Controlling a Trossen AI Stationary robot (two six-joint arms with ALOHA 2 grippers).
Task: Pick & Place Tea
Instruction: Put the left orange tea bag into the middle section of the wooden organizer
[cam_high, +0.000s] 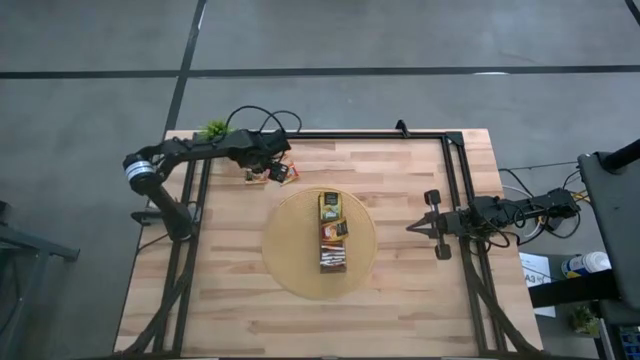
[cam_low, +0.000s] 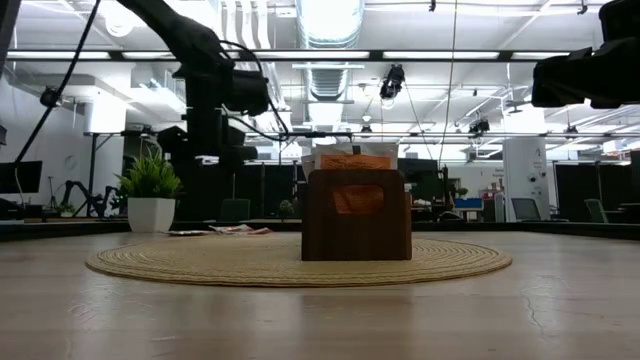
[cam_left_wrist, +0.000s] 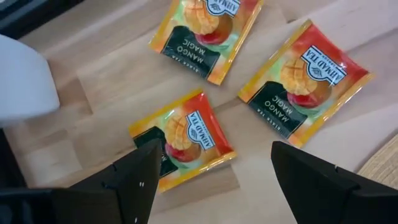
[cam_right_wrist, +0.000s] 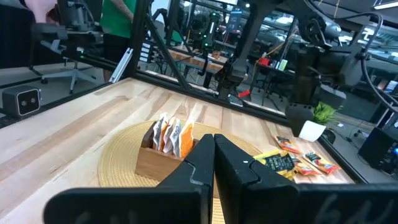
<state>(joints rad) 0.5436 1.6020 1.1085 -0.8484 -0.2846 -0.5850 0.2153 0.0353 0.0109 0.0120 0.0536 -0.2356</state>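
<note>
Three sachets: mango tea sachets lie loose on the bare tabletop (cam_high: 420, 310) under the left tool, near the far left corner; nearest sachet (cam_left_wrist: 181, 140) sits between the fingers, one corner tucked under a finger (cam_left_wrist: 134, 180); second sachet (cam_left_wrist: 206, 34) and third sachet (cam_left_wrist: 305, 81) lie just beyond, apart from each other, all flat, print up
Left tool: (cam_left_wrist: 211, 180) over the sachets, jaws spread wide, holding nothing; nearest sachet lies inside the gap; in the high view the tool (cam_high: 268, 160) is just off the mat's far left edge
Right tool: (cam_right_wrist: 214, 162) jaws pressed together, nothing between them; hangs over the right side of the tabletop, pointing at the mat; in the high view (cam_high: 415, 227) it is clear of the mat's rim
Mat: round woven mat (cam_high: 290, 265) mid-tabletop
Box: narrow brown box (cam_high: 333, 232) on the mat, running near to far; sachets stand upright in it, orange and pale ones at the near end
Plant: small green plant (cam_high: 213, 130) in a white pot at the far left edge, just beside the loose sachets
Background: a person in a green top (cam_right_wrist: 121, 25) beyond the tabletop
</note>
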